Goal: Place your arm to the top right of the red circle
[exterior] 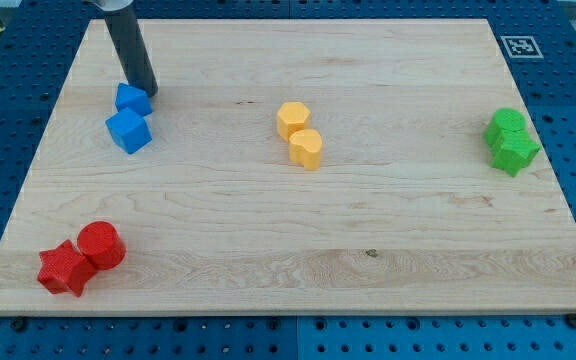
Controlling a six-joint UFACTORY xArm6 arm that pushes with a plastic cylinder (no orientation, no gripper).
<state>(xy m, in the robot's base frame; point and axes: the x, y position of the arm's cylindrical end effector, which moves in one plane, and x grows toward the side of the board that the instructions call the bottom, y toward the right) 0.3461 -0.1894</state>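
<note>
The red circle lies near the board's bottom left corner, touching a red star on its lower left. My tip is at the top left of the board, far above the red circle and slightly to its right. It sits right beside the upper blue block, on that block's upper right edge. A second blue block lies just below the first.
Two yellow blocks sit together at the board's centre. Two green blocks sit together at the right edge. A fiducial tag lies just outside the top right corner of the wooden board.
</note>
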